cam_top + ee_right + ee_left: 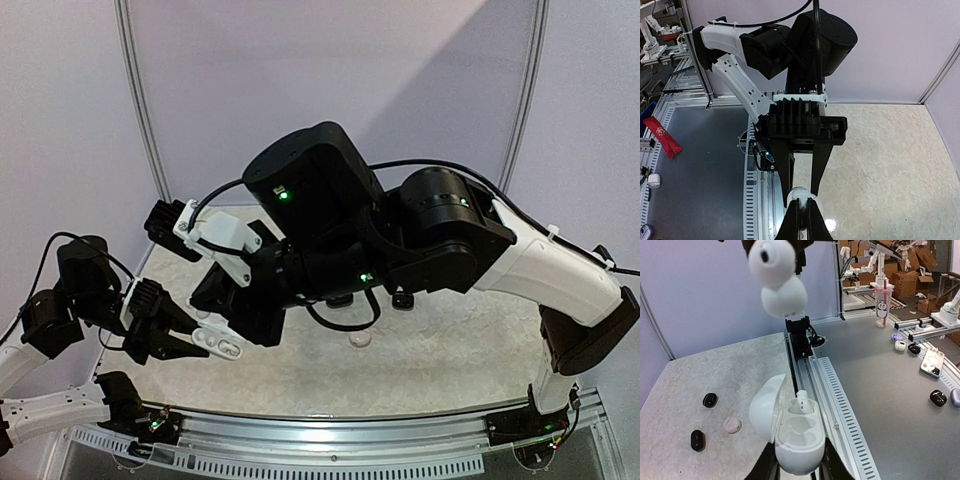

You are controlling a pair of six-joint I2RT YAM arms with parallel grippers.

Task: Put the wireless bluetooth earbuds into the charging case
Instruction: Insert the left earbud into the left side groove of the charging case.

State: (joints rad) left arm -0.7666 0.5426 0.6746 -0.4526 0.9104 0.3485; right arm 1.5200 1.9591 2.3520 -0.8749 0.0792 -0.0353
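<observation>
- Pale lilac wall panels [300, 60] across the upper frame, split by grey metal uprights [140, 100].
- Cream marbled tabletop [450, 350] at lower centre.
- Cardboard boxes [912, 260] at upper right in the left wrist view.

The bulky black-and-white right arm [440, 240] reaches from the right across the middle of the pale marbled worktop [450, 350] and hides much of it. At the left edge, the smaller black-and-white left arm [85, 275] points its jaws rightward, with a white oval plastic charging case [218, 345] at their tips. A small clear round piece [358, 340] lies on the worktop nearby.
</observation>
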